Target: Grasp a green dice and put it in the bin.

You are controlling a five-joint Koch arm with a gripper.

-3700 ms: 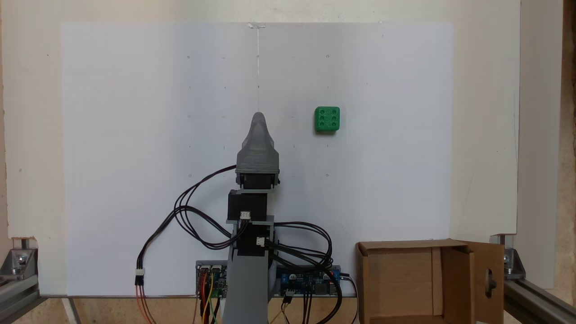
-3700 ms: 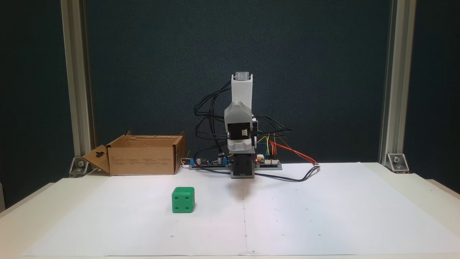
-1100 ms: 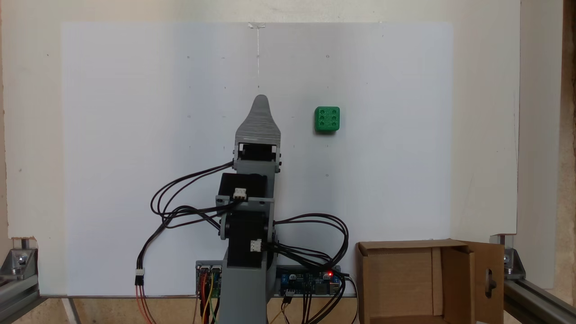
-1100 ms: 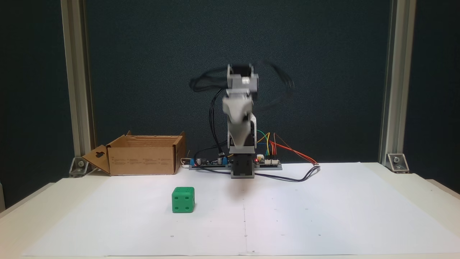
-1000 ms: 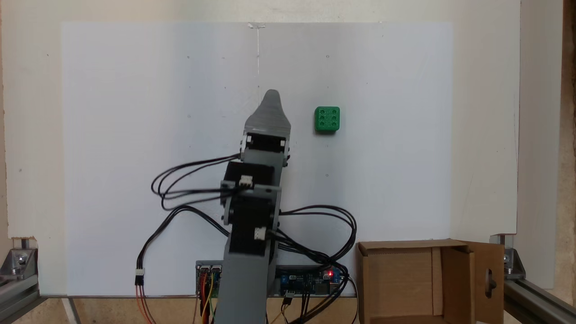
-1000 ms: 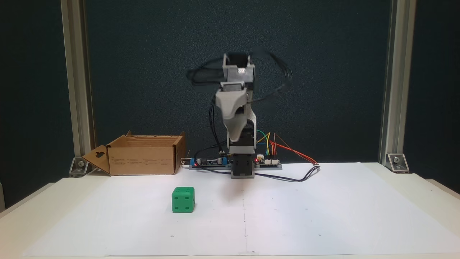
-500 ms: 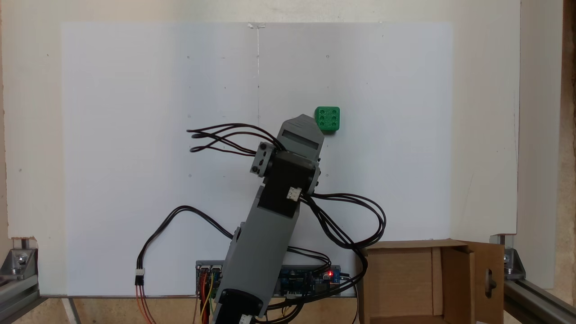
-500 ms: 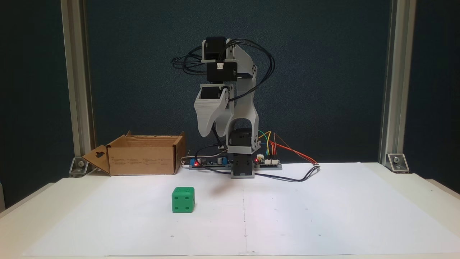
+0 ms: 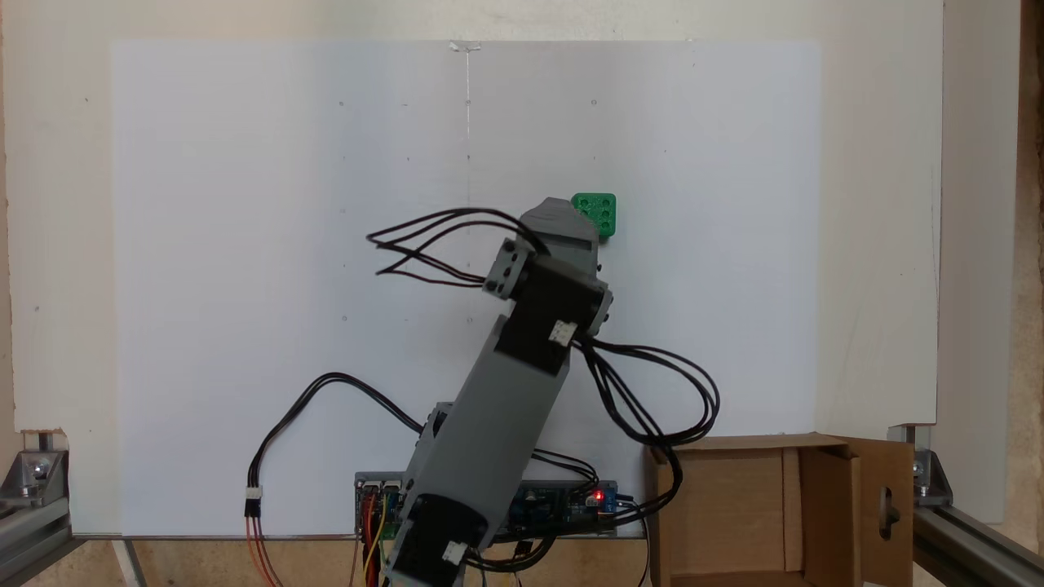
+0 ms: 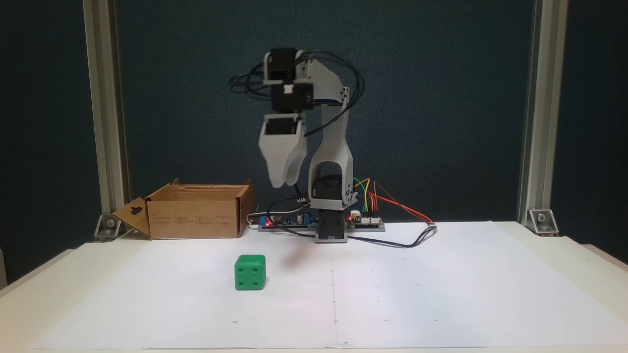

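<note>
High above the green dice [image 10: 250,272], the pincer [image 10: 277,184] hangs pointing down; its gap cannot be told. Behind the dice sits the bin [image 10: 196,211].

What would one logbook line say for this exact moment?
phase: approach | gripper: raised, empty | green dice: on paper, untouched | cardboard box: empty
</note>
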